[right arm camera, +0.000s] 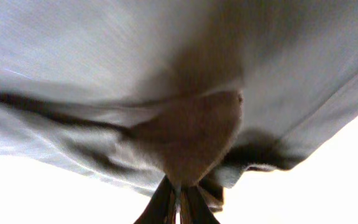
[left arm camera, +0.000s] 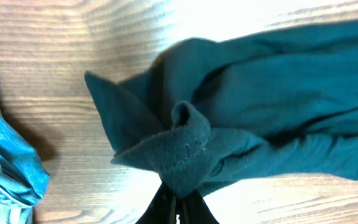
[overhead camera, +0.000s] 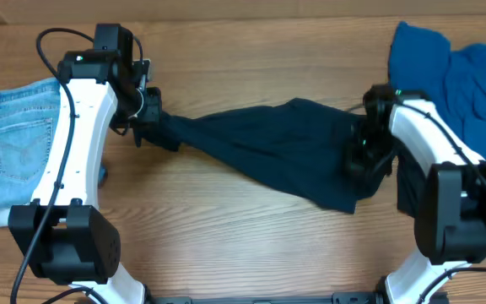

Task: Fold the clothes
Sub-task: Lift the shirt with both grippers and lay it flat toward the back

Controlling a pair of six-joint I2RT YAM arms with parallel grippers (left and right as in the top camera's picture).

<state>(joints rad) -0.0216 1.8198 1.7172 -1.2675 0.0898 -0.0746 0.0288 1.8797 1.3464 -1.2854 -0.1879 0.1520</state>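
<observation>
Item: dark garment [overhead camera: 268, 139], mid-table [overhead camera: 251, 245], stretched lengthwise between both arms.
Left gripper [left arm camera: 176, 202]: we record its jaws pinching a bunched fold at the garment's left end.
Right gripper [right arm camera: 180, 198]: jaws pinching cloth at the right end.
Jeans [overhead camera: 15, 143]: we note them lying flat at the left edge.
Blue cloth [overhead camera: 450, 67]: heaped at far right.

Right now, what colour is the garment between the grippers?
Dark teal garment; shows best in left wrist view.
</observation>
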